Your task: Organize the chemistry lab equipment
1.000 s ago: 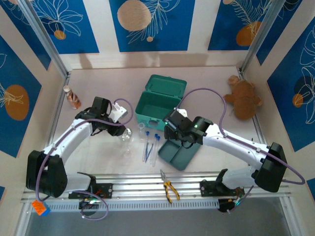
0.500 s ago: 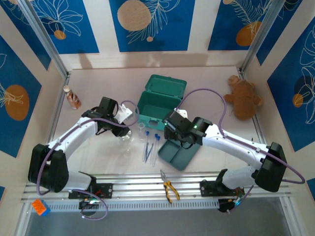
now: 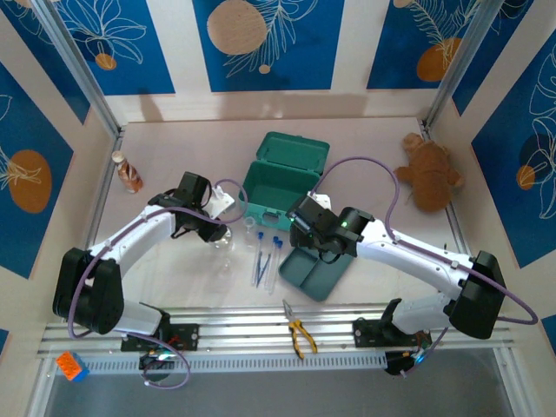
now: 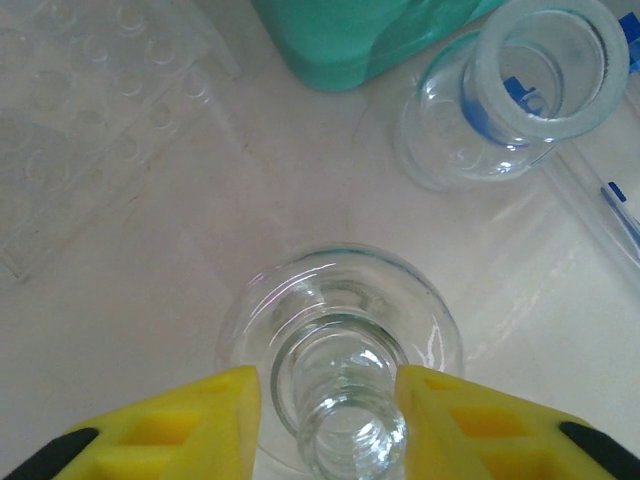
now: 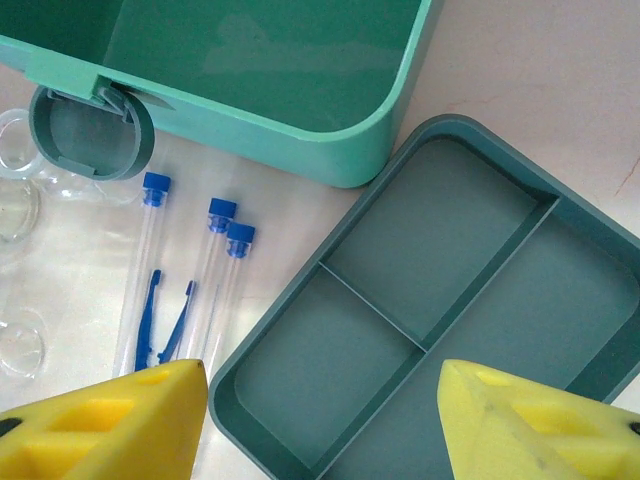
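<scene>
A small clear glass flask (image 4: 345, 330) stands upright on the table, and my left gripper (image 4: 330, 385) is open with its yellow fingers on either side of the neck, close to the glass. A second flask (image 4: 520, 90) stands farther off by the green box. The clear tube rack (image 4: 90, 140) lies to the left. Three blue-capped test tubes (image 5: 215, 270) lie side by side on the table. My right gripper (image 5: 320, 400) hangs open above the dark teal divided tray (image 5: 480, 270), holding nothing. From above, the left gripper (image 3: 219, 231) meets the flask (image 3: 226, 241).
The open green box (image 3: 282, 178) sits mid-table with the tray (image 3: 317, 274) in front of it. Yellow-handled pliers (image 3: 300, 334) lie near the front rail. A brown plush toy (image 3: 430, 178) sits at the right and a small bottle (image 3: 129, 172) at the far left.
My left arm has moved right onto the flask and its jaws have narrowed around the neck. The right arm has barely moved.
</scene>
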Robot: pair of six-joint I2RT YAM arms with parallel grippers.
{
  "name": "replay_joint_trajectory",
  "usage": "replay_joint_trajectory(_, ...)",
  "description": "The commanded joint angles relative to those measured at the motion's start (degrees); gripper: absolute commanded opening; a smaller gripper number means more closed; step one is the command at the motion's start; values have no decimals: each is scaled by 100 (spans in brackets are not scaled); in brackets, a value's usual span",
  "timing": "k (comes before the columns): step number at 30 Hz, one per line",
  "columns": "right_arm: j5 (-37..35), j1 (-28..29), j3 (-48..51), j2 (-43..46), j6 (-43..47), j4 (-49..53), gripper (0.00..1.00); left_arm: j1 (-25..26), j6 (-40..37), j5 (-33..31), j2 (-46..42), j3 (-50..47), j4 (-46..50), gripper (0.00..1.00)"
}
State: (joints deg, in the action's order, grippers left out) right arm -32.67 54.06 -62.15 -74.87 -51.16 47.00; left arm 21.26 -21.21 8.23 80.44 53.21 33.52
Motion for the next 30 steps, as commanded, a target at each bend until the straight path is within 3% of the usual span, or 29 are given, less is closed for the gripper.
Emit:
replay_joint_trajectory(1, -82, 32, -91, -70, -61, 107, 63, 45, -73, -58, 77, 73, 31, 37)
replay_joint_trajectory(20, -80, 49, -186, -173, -57, 145, 63, 50, -86, -69, -45, -56, 159, 26)
replay_joint_trajectory(30, -107, 60, -147, -102, -101, 181, 63, 45, -13, -21, -72, -56, 266, 10)
